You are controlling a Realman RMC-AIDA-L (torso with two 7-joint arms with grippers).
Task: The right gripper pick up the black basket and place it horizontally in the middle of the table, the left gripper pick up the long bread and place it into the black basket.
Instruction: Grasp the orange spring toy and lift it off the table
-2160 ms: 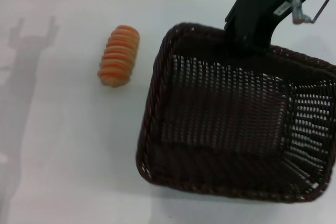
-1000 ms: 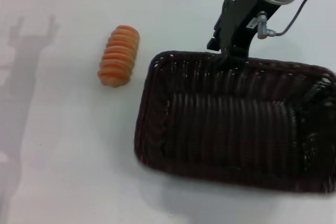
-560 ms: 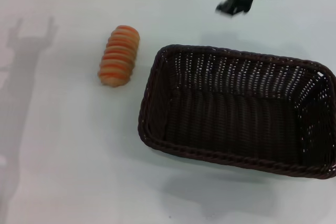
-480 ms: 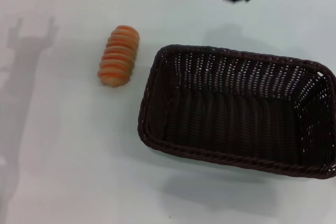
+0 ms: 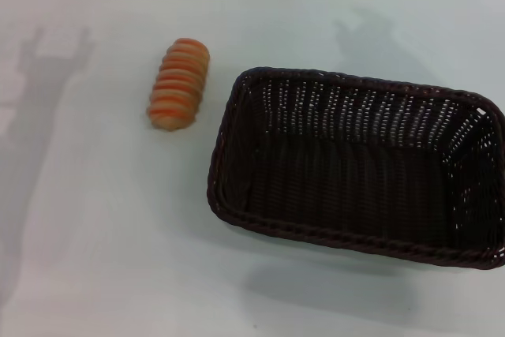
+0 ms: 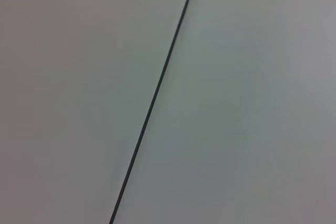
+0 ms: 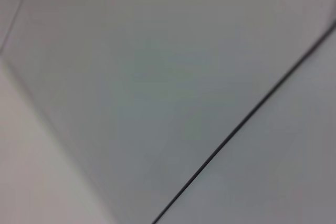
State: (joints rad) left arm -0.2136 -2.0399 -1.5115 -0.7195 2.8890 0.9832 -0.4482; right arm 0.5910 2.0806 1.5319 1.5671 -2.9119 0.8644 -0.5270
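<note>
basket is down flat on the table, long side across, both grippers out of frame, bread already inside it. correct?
One thing is off: the long bread is not in the black basket. The head view shows it lying on the table to the robot's left of the basket, apart from it, and the basket holds nothing. The rest stands: basket flat, long side across, neither gripper in view.

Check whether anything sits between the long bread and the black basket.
Nothing visible does. The long bread lies on the white table just left of the black basket, with only bare tabletop between them, and the basket looks empty.
</note>
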